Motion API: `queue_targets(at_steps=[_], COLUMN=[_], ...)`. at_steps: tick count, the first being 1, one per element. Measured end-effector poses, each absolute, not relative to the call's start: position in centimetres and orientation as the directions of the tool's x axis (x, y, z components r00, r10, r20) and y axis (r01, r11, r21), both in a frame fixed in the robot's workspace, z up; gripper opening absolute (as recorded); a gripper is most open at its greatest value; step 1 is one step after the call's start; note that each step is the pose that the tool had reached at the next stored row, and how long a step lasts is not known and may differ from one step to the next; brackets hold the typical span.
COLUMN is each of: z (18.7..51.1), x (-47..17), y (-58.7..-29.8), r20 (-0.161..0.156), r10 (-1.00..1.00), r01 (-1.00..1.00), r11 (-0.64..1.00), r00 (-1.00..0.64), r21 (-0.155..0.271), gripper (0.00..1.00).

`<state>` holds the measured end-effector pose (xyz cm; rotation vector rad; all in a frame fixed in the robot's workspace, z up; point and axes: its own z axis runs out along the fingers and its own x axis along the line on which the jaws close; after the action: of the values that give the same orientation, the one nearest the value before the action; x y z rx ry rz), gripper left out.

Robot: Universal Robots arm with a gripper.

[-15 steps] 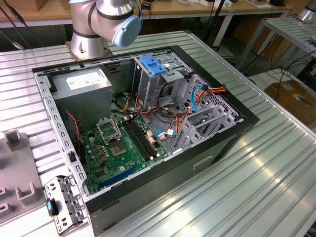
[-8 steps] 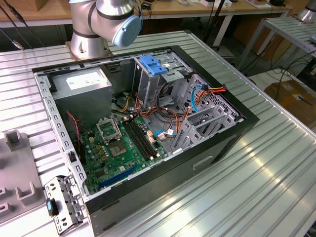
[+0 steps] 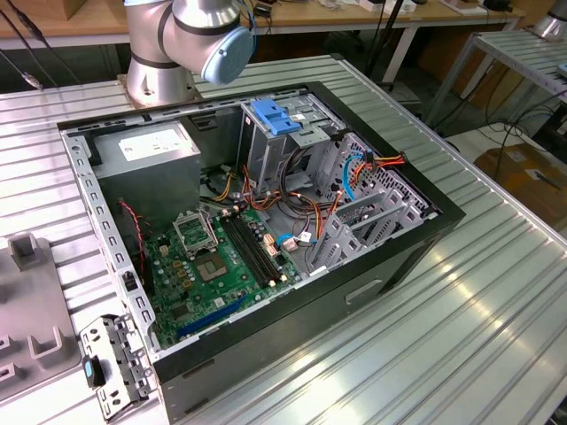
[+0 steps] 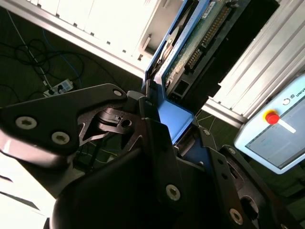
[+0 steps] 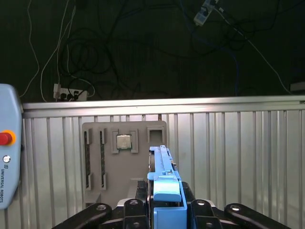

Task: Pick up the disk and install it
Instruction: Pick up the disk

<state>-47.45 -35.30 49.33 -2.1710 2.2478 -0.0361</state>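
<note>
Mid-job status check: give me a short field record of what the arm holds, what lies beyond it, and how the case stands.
held item: flat rectangular disk with blue plastic side rail and green circuit-board face, edge-on in both wrist views
jaws: closed on the disk, one on each side
beyond the disk, first wrist view: ribbed metal table; grey fixture tray carrying a square silver chip
case: open black computer case
drive bay: tall grey cage with blue plastic handle, upright inside the case
install: not yet done

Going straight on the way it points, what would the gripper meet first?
Probably the grey tray's edge on the ridged table, with the held disk touching before the gripper; depth is unclear.
</note>
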Motion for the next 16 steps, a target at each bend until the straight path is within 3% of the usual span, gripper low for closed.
queue_targets(at_steps=[16], z=[49.3], x=[-46.0], y=[-35.3], r20=[0.004], r10=[-0.999], r01=[-0.999], r11=[0.035], r00=[-0.035], r21=[-0.028], gripper=[0.37])
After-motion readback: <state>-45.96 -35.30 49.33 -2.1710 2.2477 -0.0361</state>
